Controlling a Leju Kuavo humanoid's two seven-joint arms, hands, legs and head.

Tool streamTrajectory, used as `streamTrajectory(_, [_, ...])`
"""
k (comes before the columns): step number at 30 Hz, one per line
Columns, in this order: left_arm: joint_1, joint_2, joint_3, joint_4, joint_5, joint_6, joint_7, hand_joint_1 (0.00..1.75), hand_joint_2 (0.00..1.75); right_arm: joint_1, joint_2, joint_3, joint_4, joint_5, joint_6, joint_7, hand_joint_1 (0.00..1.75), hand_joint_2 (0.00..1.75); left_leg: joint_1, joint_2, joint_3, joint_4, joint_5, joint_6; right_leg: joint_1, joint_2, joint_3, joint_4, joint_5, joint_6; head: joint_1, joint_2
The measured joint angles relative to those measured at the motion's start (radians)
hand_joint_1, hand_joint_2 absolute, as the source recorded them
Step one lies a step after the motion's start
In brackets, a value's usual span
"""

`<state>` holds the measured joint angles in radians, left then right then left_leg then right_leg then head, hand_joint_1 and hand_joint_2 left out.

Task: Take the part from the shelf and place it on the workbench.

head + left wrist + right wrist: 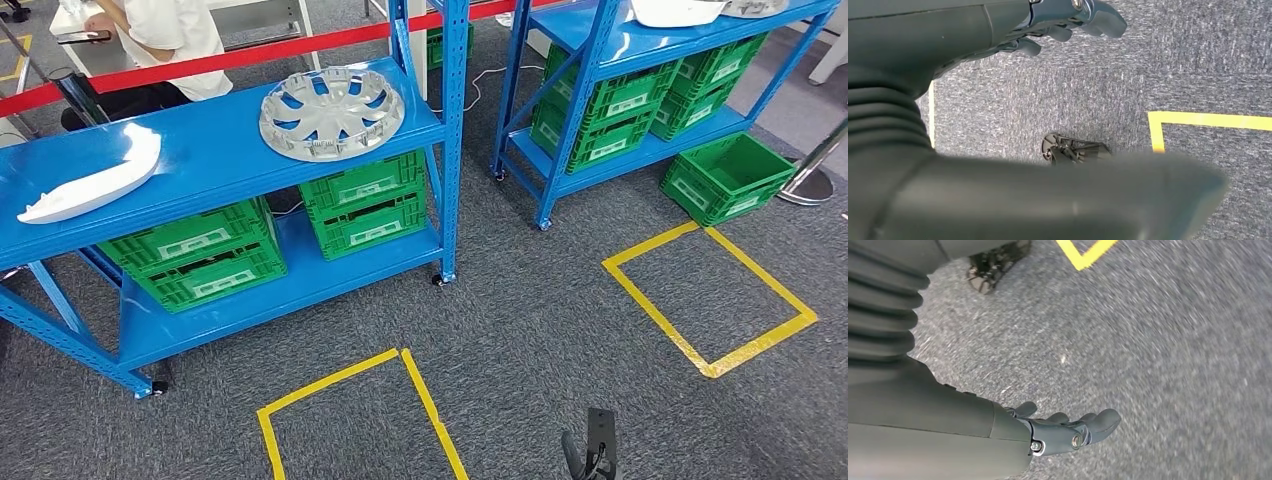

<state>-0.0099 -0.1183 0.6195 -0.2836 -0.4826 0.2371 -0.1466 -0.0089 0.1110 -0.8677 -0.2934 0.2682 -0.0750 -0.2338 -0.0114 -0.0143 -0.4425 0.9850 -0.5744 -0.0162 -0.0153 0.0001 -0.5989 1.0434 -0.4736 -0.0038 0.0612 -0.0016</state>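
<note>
Silver wheel cover (332, 111) is sitting on the blue shelf (215, 160) while the left hand (1068, 22) and right hand (1068, 430) are hanging empty, fingers loosely apart, risking a slipping grasp on its broad rim.

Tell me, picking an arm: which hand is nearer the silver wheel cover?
Left, probably: the wheel cover sits left of centre; left hand and right hand both hang over carpet.

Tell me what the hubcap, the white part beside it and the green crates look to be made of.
Hubcap: likely silver-painted plastic; matte metallic grey, thin moulded spokes, clip tabs round the rim.
White part: probably plastic, smooth and slightly glossy, with a thin curved shell shape; could be painted.
Green crates: moulded plastic, even saturated colour, ribbed slotted walls.
</note>
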Motion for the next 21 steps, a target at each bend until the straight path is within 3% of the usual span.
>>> streamTrajectory(10, [-0.036,-0.038,0.169,0.037,-0.119,0.028,-0.007,0.0,0.0,-0.085,-0.021,-0.198,-0.04,0.028,-0.036,-0.199,0.0,1.75,0.0,0.0,0.0,0.0,0.0,0.001,-0.002,0.0,0.0,0.0,0.001,0.002,0.0,0.0])
streamTrajectory(15, [-0.049,-0.052,0.234,0.05,-0.155,0.036,-0.017,0.0,0.0,-0.119,-0.023,-0.17,-0.149,0.029,-0.062,-0.285,0.0,1.75,-0.001,0.0,0.001,0.001,0.001,0.002,-0.002,0.0,0.001,0.0,0.002,0.003,0.0,0.0])
streamTrajectory(21, [-0.059,-0.063,0.276,0.058,-0.179,0.036,-0.025,0.0,0.0,-0.121,-0.019,-0.061,-0.302,0.026,-0.127,-0.303,0.0,1.75,-0.001,0.0,0.001,0.001,0.001,0.002,-0.002,0.0,0.001,0.0,0.002,0.003,0.0,0.0])
